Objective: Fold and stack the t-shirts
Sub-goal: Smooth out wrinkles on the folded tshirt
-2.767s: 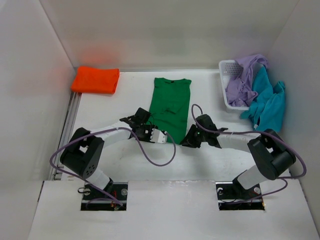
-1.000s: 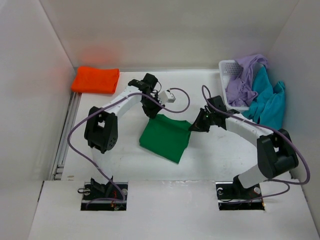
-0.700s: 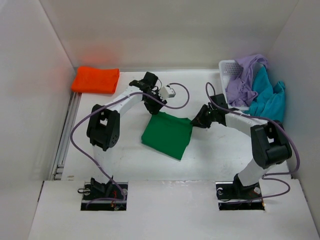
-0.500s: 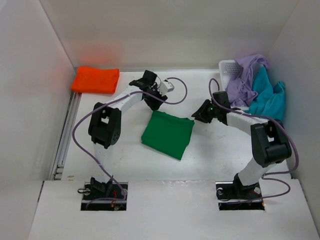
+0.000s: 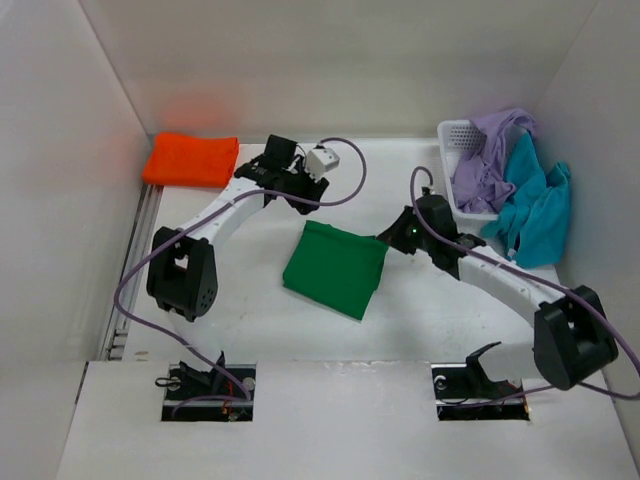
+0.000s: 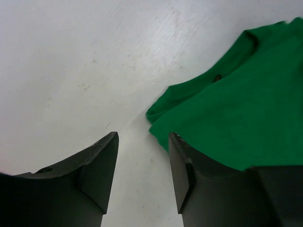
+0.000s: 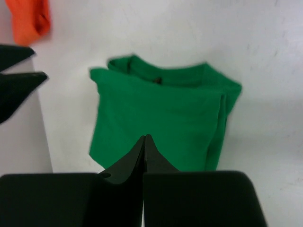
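Four shirts noted | green shirt (image 5: 336, 268) found folded at centre; orange shirt (image 5: 191, 159) laid folded far left; lavender shirt (image 5: 488, 160) and teal shirt (image 5: 535, 205) draped on basket (image 5: 452, 135) | left gripper (image 6: 142, 137) held part-open, empty | right gripper (image 7: 144, 138) closed on nothing, above green shirt

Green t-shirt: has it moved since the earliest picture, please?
Yes: the green t-shirt, now folded, lies nearer the arm bases, no longer alongside the white basket.
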`<state>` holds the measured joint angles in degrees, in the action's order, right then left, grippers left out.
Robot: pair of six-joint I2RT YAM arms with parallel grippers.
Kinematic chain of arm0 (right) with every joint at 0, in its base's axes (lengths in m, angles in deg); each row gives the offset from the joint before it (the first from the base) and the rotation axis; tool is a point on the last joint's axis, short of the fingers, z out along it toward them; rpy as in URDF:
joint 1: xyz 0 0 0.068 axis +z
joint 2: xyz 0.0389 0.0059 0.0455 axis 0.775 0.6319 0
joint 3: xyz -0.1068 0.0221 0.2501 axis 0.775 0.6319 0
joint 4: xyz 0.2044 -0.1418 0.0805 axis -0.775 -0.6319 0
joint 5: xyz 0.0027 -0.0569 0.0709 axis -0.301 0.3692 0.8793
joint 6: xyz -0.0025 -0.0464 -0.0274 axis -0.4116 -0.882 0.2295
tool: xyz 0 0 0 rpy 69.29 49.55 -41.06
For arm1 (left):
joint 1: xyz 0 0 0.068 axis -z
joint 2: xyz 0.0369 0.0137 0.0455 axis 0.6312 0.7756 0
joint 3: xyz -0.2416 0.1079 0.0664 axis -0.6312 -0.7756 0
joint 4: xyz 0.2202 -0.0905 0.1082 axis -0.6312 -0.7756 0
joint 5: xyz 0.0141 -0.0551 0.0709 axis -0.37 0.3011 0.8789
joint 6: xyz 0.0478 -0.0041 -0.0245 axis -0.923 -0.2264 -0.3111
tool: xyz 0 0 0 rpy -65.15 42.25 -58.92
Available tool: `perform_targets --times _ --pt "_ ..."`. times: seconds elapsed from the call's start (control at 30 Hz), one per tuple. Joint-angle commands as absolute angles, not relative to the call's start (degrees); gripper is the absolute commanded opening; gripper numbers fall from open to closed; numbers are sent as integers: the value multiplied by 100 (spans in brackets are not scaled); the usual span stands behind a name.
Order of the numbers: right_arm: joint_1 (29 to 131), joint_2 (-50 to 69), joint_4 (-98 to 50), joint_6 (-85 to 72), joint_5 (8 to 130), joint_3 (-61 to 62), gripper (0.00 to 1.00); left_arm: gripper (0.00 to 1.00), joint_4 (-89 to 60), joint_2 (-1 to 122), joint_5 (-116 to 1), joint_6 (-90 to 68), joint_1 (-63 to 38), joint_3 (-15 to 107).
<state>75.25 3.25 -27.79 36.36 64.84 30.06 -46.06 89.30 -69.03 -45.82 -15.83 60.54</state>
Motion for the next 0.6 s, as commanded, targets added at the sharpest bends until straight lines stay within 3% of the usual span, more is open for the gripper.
perform_targets --times 0.0,0.2,0.57 --pt "7713 882 -3073 3911 6305 3072 0 43 -4613 9141 -7532 -4325 -1422 5931" --pt "7696 1798 -2590 3956 6121 2825 0 43 -4693 9950 -7612 -4167 -1387 6344" --pt "7212 3204 -2589 3587 6190 1429 0 48 -4341 10768 -6663 -3455 -1721 7214"
